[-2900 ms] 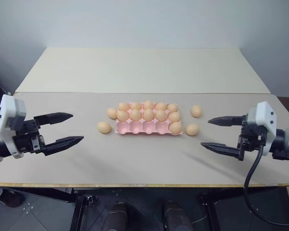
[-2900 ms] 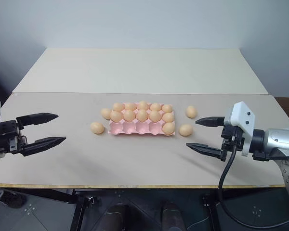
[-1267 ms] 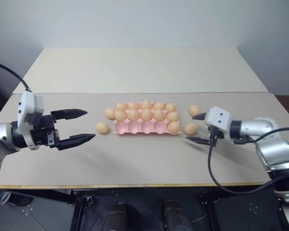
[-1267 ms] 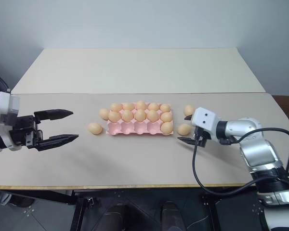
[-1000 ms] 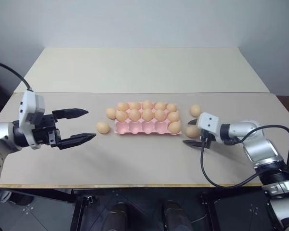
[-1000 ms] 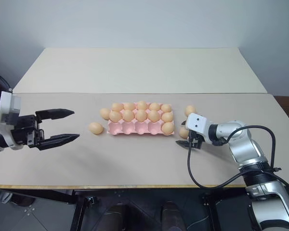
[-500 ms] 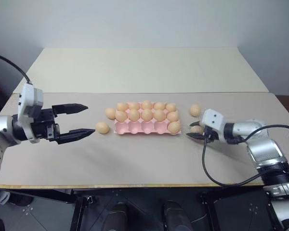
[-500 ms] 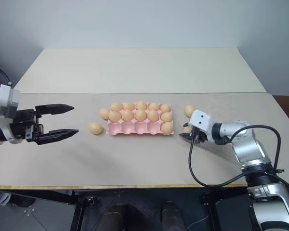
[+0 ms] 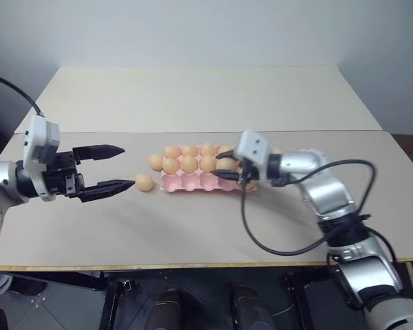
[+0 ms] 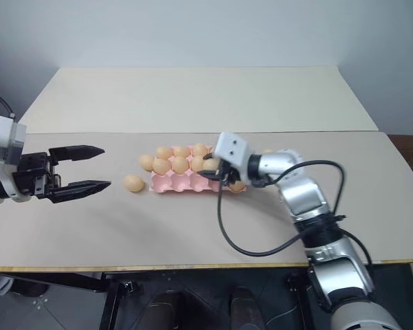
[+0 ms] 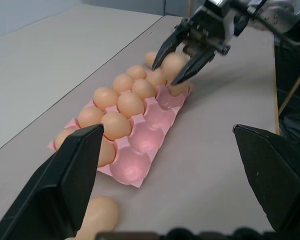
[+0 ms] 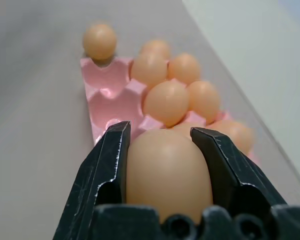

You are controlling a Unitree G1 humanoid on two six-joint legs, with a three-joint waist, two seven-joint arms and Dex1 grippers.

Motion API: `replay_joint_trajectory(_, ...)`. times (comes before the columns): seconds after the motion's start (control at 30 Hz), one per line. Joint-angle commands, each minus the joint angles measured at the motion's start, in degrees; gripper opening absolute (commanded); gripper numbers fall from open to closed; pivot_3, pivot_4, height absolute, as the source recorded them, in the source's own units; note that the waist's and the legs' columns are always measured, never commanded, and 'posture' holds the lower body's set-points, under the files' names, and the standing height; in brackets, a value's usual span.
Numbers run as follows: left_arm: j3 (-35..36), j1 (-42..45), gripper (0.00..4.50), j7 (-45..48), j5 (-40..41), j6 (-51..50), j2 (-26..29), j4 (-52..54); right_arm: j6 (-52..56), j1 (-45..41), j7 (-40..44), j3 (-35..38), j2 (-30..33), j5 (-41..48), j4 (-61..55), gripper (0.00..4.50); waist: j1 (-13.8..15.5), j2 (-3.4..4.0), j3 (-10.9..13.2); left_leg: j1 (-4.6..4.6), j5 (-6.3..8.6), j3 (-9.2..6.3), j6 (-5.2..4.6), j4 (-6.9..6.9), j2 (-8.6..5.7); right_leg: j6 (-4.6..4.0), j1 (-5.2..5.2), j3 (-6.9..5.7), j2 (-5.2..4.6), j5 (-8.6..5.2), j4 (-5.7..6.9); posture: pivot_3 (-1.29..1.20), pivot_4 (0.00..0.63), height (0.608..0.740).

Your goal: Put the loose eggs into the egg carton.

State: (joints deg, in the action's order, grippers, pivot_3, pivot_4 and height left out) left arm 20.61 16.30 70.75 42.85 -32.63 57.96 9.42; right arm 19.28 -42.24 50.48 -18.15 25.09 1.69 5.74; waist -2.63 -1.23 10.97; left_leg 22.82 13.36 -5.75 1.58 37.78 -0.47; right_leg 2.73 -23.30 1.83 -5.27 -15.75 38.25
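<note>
Left gripper [image 9: 117, 167]: jaws spread wide, nothing between them, hovering over the table [image 9: 193, 227] and pointing toward the carton.
Loose egg [image 9: 144, 182]: on the table just past the left gripper's lower fingertip, beside the carton's left end.
Second loose egg [image 9: 155, 161]: a little farther back, against the carton's far left corner.
Egg carton [image 9: 193, 182]: pink, between the two grippers; back rows full, several near-row cups empty.
Right gripper [image 9: 228, 165]: clamped on a held egg [image 12: 167, 172], raised over the carton's right half.
Held egg: between the black fingers [image 12: 106, 160], above the near-row cups.
</note>
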Motion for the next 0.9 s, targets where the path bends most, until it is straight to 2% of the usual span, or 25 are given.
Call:
replay_joint_trajectory(0.03,3.38,-0.09,4.50,-0.14,1.16,-0.56,1.52,1.46,1.41,-2.74,-4.99,-0.09,-2.05,-3.41,0.91,1.84,-0.02,0.00,0.00,0.07,-0.07,0.00,0.12,0.00,0.01,-0.01,-0.08,0.00,0.00,0.01,0.01,0.00,0.150,0.740)
replay_joint_trajectory(0.2,4.85,-1.66,4.50,-0.43,1.10,-0.82,1.57,2.35,2.34,-1.55,-4.17,0.01,-1.75,-3.33,-1.30,1.84,-0.03,0.00,0.00,0.05,-0.11,0.04,0.20,-0.02,0.06,-0.04,-0.14,0.05,0.06,0.03,0.12,0.00,0.150,0.740)
replay_joint_trajectory(0.47,5.84,-2.72,4.50,-0.65,1.55,-1.41,1.40,3.56,8.31,-0.24,-2.94,1.60,-1.04,-0.45,-8.68,4.43,-0.02,0.00,0.00,0.05,-0.11,0.09,0.20,-0.03,0.09,-0.04,-0.17,0.09,0.08,0.03,0.15,0.00,0.150,0.740)
replay_joint_trajectory(0.6,5.09,-1.41,4.50,-0.33,1.00,-0.94,1.89,2.89,11.07,0.04,-2.96,4.05,0.21,1.59,-13.99,4.47,-0.01,0.00,0.00,0.05,-0.11,0.11,0.20,-0.03,0.09,-0.04,-0.18,0.10,0.08,0.03,0.16,0.00,0.150,0.740)
replay_joint_trajectory(0.7,4.84,0.29,4.50,0.15,0.60,-0.75,2.43,0.87,14.49,0.32,-1.84,8.90,3.07,5.17,-18.62,4.47,0.07,0.00,0.00,0.06,-0.11,0.11,0.20,-0.03,0.09,-0.04,-0.18,0.10,0.08,0.03,0.16,0.00,0.150,0.740)
replay_joint_trajectory(0.77,5.05,-0.19,4.50,1.16,-0.36,-0.05,2.93,-0.59,16.65,2.17,0.12,13.12,6.76,8.64,-22.72,4.47,0.20,0.00,0.00,0.07,-0.11,0.11,0.20,-0.02,0.08,-0.04,-0.18,0.10,0.06,0.03,0.14,0.00,0.150,0.740)
replay_joint_trajectory(0.9,6.12,-1.78,4.50,2.78,-3.11,1.87,4.82,-5.19,18.38,11.03,7.75,26.98,17.79,18.05,-29.93,4.47,0.76,-0.01,0.00,0.18,-0.08,0.11,0.16,-0.03,0.08,-0.03,-0.16,0.04,0.04,0.03,-0.04,0.00,0.150,0.740)
